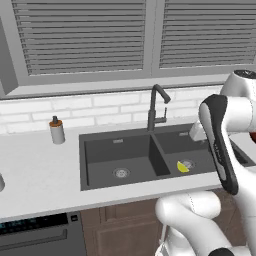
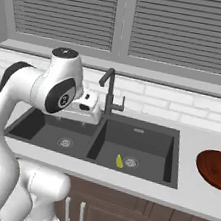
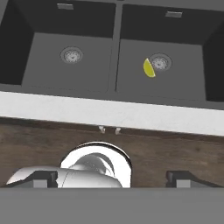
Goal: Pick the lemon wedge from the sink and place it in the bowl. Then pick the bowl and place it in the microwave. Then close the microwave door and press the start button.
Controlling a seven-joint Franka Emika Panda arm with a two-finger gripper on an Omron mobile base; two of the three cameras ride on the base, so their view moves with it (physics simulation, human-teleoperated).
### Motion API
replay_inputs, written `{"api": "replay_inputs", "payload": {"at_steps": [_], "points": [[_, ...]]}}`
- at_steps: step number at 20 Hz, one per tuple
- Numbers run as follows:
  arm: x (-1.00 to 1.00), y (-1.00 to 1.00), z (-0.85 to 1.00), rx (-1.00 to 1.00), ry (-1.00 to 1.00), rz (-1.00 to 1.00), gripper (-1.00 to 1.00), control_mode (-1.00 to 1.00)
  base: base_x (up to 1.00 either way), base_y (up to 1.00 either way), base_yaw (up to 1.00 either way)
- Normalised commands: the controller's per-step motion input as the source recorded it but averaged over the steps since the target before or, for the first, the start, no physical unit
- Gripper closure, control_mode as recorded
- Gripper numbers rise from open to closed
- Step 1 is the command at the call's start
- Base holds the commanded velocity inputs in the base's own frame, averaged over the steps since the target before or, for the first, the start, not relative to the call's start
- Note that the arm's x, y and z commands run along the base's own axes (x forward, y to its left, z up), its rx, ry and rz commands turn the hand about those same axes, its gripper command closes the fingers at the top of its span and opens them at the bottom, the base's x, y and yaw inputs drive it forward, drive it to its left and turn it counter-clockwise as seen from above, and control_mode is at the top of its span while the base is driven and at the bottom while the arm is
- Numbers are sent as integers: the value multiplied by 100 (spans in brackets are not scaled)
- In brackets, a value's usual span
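Lemon wedge: one small yellow lemon wedge (image 3: 148,68) lies on the floor of the right basin, touching the left edge of the round drain there.
Lemon wedge and gripper: the gripper (image 3: 112,178) hangs over the counter edge and cupboard front, well apart from the wedge. In the hand view the wedge sits far up, past the white counter strip, a bit right of the middle.
Gripper: its two dark finger tips (image 3: 43,178) stand wide apart, with nothing between them.
Sink: one dark grey sink (image 1: 82,155) with two basins and two round drains. One dark bent faucet (image 1: 154,107) stands at the back, between the basins.
Bowl: one red-brown bowl (image 2: 217,170) rests on the counter to the right of the sink, near its rim. It is cut off by the picture edge.
Bottle: one small grey bottle (image 1: 57,130) with a brown top stands on the counter left of the sink, near the wall.
Window: two grey blinds (image 1: 80,35) hang above the white brick wall.
Writing: none can be read.
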Motion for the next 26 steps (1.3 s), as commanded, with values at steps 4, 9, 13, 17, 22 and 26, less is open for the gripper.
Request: {"api": "replay_inputs", "payload": {"at_steps": [4,9,13,17,22,26], "points": [[33,-81,-23,6,13,2,-100,-100,0,0,0],[50,-47,-30,1,8,5,-100,-100,0,0,0],[53,-37,-34,2,0,8,-100,-100,0,0,0],[49,-42,-30,4,-1,8,-100,-100,0,0,0],[48,-36,-33,3,0,8,-100,-100,0,0,0],[51,-30,-31,2,0,7,-100,-100,0,0,0]]}}
